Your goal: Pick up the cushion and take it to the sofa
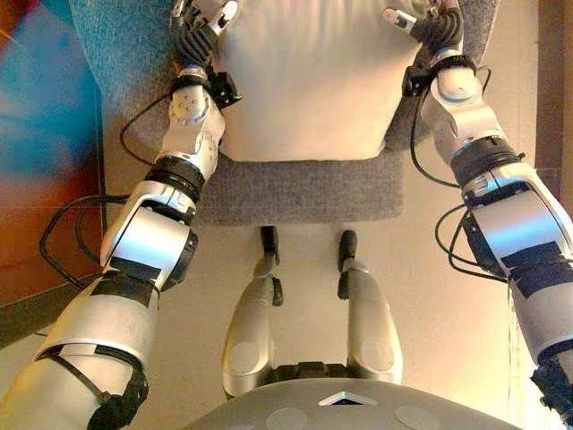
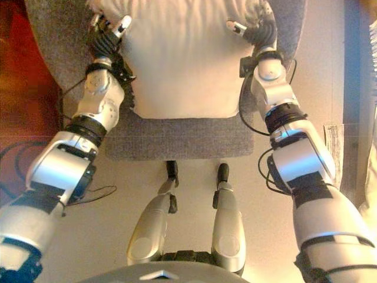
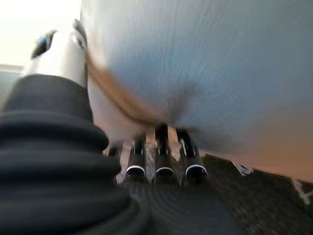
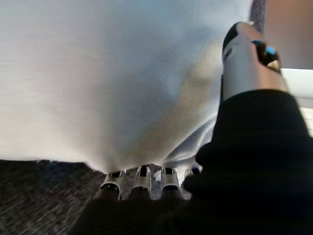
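Cushion (image 1: 309,81), cream-white and square, lies flat on a grey textured seat pad (image 1: 304,193) that is wider than it; it looks light, soft and easy to squash, so I judge the best hold is at its two side edges, squeezed from both sides at once. Left hand (image 1: 204,22) is at the cushion's left edge and right hand (image 1: 428,25) at its right edge, each with fingers slid under the edge and thumb on top, not pinching the fabric. Around the seat pad the floor (image 1: 448,313) is pale beige, with a dark-framed red and blue surface to the left.
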You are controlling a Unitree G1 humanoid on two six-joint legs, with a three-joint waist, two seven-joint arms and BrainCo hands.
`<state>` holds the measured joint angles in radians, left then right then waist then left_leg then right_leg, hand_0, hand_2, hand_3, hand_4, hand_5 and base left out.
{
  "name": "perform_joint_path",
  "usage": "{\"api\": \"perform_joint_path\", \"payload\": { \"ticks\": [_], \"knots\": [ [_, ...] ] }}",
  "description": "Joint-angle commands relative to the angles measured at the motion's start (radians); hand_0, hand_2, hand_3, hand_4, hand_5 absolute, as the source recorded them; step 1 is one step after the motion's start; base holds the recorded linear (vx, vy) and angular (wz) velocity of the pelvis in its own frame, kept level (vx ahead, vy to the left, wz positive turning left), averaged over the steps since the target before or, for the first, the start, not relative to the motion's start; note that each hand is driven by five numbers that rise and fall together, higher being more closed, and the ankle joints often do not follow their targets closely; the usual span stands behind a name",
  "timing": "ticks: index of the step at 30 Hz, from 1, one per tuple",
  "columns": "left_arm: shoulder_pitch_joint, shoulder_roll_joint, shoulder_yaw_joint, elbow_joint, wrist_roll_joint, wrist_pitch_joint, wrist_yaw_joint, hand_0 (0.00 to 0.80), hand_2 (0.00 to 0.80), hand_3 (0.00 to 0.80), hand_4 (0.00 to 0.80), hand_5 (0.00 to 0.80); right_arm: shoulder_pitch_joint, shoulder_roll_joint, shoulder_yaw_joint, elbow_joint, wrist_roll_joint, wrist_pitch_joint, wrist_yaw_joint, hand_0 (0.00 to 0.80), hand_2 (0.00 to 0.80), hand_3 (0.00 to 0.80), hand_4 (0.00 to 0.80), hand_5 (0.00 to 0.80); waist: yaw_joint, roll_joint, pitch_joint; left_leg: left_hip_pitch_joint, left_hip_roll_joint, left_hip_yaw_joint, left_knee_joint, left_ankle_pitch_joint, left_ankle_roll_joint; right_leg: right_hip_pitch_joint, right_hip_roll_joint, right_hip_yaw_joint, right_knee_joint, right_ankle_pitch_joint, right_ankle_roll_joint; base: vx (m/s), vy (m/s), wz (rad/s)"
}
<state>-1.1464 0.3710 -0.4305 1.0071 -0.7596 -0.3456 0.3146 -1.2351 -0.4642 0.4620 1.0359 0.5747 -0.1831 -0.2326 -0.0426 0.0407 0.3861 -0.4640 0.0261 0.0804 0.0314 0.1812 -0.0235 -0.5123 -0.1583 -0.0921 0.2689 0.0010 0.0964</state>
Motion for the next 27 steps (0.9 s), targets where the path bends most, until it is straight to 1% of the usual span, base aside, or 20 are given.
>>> {"api": "perform_joint_path", "payload": {
  "ticks": [1,6,8,10,11,14,19,21,23,27],
  "knots": [
    [-0.129,-0.004,-0.014,-0.046,0.067,-0.091,0.015,0.000,0.000,0.000,0.000,0.000,-0.098,-0.030,0.021,-0.105,-0.017,-0.096,-0.034,0.000,0.000,0.000,0.000,0.000,-0.008,-0.012,0.018,-0.012,-0.007,0.004,0.138,-0.173,-0.055,-0.017,-0.033,0.016,-0.107,0.072,0.050,0.000,0.000,0.00],
    [-0.069,0.029,0.010,-0.196,0.078,-0.125,0.049,0.000,0.000,0.000,0.000,0.000,-0.052,-0.066,-0.008,-0.231,-0.048,-0.121,-0.094,0.000,0.000,0.000,0.000,0.000,0.003,-0.003,0.010,-0.004,-0.015,0.003,0.141,-0.184,-0.054,-0.006,-0.038,0.003,-0.107,0.060,0.048,0.000,0.000,0.00],
    [-0.024,0.043,0.037,-0.255,0.087,-0.150,0.037,0.000,0.000,0.000,0.000,0.000,-0.010,-0.076,-0.050,-0.295,-0.091,-0.142,-0.109,0.000,0.000,0.000,0.000,0.000,0.009,-0.002,0.002,0.002,-0.019,0.000,0.140,-0.190,-0.052,0.003,-0.040,-0.002,-0.110,0.054,0.049,0.009,-0.008,0.02],
    [0.033,0.047,0.074,-0.324,0.105,-0.154,0.020,0.000,0.000,0.000,0.000,0.000,0.038,-0.088,-0.093,-0.379,-0.140,-0.143,-0.118,0.000,0.000,0.000,0.000,0.000,0.017,-0.002,-0.005,0.010,-0.024,-0.005,0.136,-0.195,-0.049,0.013,-0.041,-0.009,-0.112,0.049,0.050,0.030,-0.018,0.04],
    [0.068,0.049,0.094,-0.363,0.132,-0.168,0.021,0.000,0.000,0.000,0.000,0.000,0.067,-0.095,-0.112,-0.428,-0.174,-0.147,-0.127,0.000,0.000,0.000,0.000,0.000,0.021,-0.001,-0.008,0.015,-0.027,-0.008,0.134,-0.198,-0.048,0.019,-0.042,-0.013,-0.114,0.045,0.050,0.030,-0.011,0.03],
    [0.170,0.072,0.140,-0.486,0.182,-0.179,0.009,0.000,0.000,0.000,0.000,0.000,0.165,-0.122,-0.178,-0.596,-0.240,-0.134,-0.139,0.000,0.000,0.000,0.000,0.000,0.029,-0.004,-0.024,0.025,-0.033,-0.013,0.126,-0.199,-0.042,0.033,-0.044,-0.022,-0.123,0.044,0.049,0.025,-0.006,0.04],
    [0.422,0.108,0.250,-0.766,0.259,-0.185,0.013,0.000,0.000,0.000,0.000,0.000,0.441,-0.118,-0.340,-0.902,-0.364,-0.139,-0.135,0.000,0.000,0.000,0.000,0.000,0.039,-0.013,-0.056,0.076,-0.038,-0.019,0.109,-0.212,-0.033,0.094,-0.046,-0.038,-0.141,0.032,0.050,0.068,0.002,0.08],
    [0.511,0.112,0.300,-0.857,0.281,-0.209,0.014,0.000,0.000,0.000,0.000,0.000,0.535,-0.109,-0.385,-0.987,-0.400,-0.161,-0.131,0.000,0.000,0.000,0.000,0.000,0.042,-0.019,-0.076,0.106,-0.038,-0.020,0.098,-0.216,-0.029,0.129,-0.045,-0.045,-0.154,0.028,0.050,0.094,0.010,0.04],
    [0.606,0.102,0.342,-0.932,0.278,-0.218,0.000,0.000,0.000,0.000,0.000,0.000,0.634,-0.080,-0.434,-1.048,-0.443,-0.188,-0.114,0.000,0.000,0.000,0.000,0.000,0.044,-0.025,-0.102,0.142,-0.037,-0.022,0.087,-0.219,-0.029,0.174,-0.042,-0.054,-0.173,0.028,0.050,0.105,0.012,0.06],
    [0.787,0.078,0.382,-1.036,0.329,-0.202,-0.030,0.000,0.000,0.000,0.000,0.000,0.841,-0.070,-0.516,-1.154,-0.437,-0.181,-0.051,0.000,0.000,0.000,0.000,0.000,0.048,-0.034,-0.169,0.231,-0.039,-0.030,0.049,-0.220,-0.023,0.278,-0.034,-0.069,-0.215,0.031,0.053,0.123,0.032,0.08]
  ]
}}
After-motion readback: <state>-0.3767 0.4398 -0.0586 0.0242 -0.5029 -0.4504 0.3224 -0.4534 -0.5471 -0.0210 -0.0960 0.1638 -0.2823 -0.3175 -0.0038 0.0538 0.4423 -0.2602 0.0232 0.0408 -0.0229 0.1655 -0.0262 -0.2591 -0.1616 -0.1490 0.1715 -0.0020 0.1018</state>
